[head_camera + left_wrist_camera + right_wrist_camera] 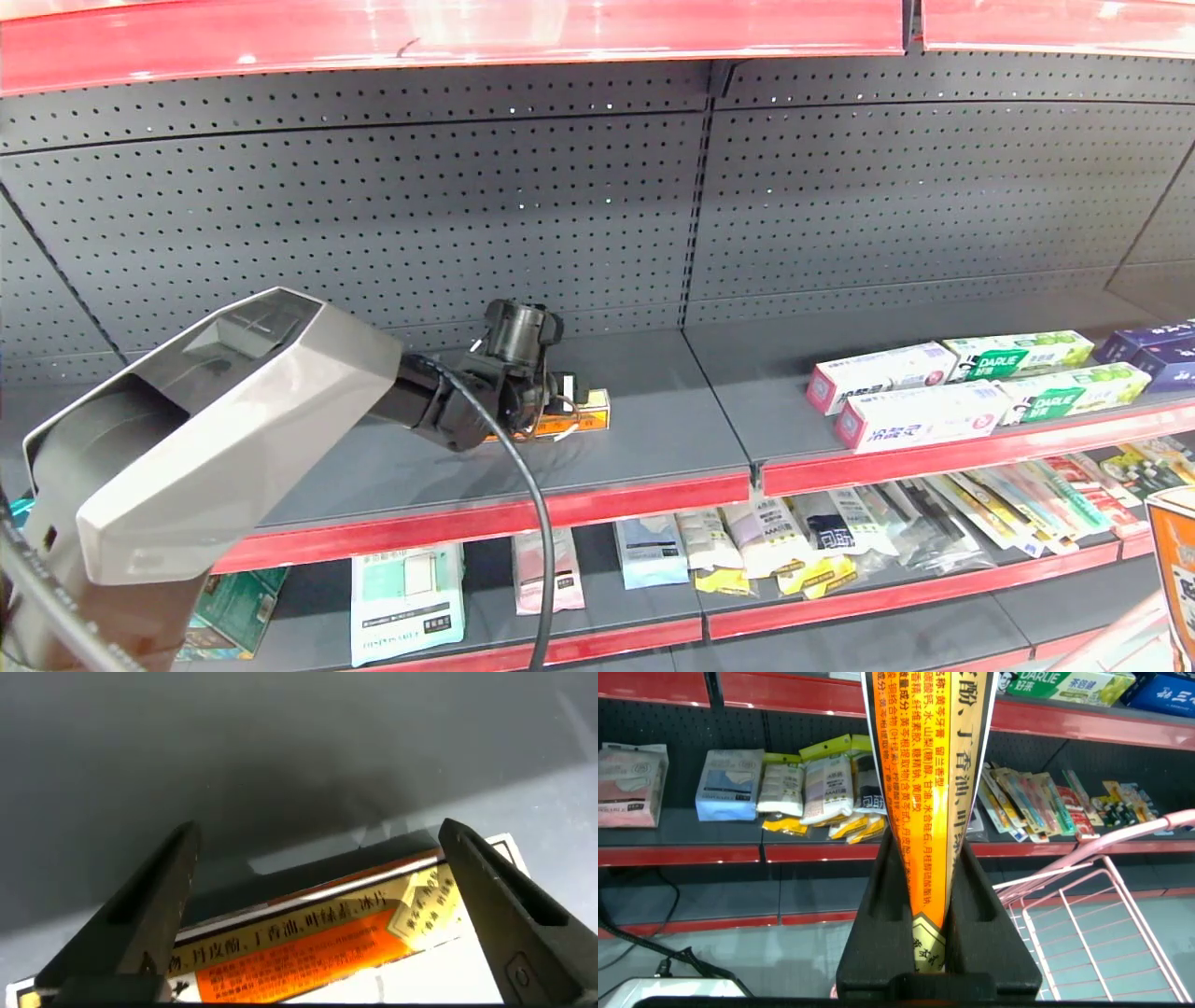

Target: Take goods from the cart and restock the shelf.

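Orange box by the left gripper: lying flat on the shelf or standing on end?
Lying flat: the orange box rests lengthwise on the shelf, just ahead of the left gripper.

Dark grey pegboard wall (pixel 467 215), glossy red fascia (pixel 448 37)

left bay: shelf board (pixel 653 439) bare all round the orange box (pixel 588 413)
right bay: toothpaste boxes (pixel 924 415) hog the front, back's free

Head overlooks shelf (pixel 653 420); left wrist close, seemingly same board; right faces lower shelves (pixel 691 854).
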You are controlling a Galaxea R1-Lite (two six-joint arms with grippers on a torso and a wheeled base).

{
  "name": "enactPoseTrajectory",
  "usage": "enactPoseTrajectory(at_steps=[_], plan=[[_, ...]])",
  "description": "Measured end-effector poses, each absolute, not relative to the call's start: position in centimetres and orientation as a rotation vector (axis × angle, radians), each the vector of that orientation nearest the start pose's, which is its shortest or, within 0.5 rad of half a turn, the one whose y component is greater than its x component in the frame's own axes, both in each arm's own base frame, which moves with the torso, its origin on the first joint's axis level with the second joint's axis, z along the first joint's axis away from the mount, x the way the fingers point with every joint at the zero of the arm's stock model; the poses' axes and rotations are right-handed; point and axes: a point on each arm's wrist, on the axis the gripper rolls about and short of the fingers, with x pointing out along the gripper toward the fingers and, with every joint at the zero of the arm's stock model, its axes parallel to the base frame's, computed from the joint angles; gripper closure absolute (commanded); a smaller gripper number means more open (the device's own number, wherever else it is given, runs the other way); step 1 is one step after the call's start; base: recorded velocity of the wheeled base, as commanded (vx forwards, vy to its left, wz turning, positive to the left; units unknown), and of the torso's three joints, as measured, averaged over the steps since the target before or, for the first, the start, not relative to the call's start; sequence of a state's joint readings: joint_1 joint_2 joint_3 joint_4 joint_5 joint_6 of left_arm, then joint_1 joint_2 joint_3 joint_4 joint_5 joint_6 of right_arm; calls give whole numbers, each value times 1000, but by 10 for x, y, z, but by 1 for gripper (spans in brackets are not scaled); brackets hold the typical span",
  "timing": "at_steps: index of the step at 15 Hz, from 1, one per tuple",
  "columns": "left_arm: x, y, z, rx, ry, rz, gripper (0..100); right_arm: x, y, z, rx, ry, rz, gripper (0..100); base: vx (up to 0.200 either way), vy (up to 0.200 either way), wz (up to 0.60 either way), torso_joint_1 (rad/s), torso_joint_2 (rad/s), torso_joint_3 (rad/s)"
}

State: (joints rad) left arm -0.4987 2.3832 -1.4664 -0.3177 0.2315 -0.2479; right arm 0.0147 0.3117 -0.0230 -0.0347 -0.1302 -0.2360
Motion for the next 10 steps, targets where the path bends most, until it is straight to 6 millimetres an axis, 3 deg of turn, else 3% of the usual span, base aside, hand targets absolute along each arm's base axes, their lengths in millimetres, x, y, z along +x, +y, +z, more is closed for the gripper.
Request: enactPoseTrajectory(at_steps=[5, 10], plan=[[414, -219, 56, -31, 589, -185, 0, 3, -3, 89, -253, 268, -83, 100, 0, 0, 0, 0, 0, 0], [417, -220, 69, -72, 569, -158, 0, 3, -3, 89, -253, 271, -81, 100, 0, 0, 0, 0, 0, 0]])
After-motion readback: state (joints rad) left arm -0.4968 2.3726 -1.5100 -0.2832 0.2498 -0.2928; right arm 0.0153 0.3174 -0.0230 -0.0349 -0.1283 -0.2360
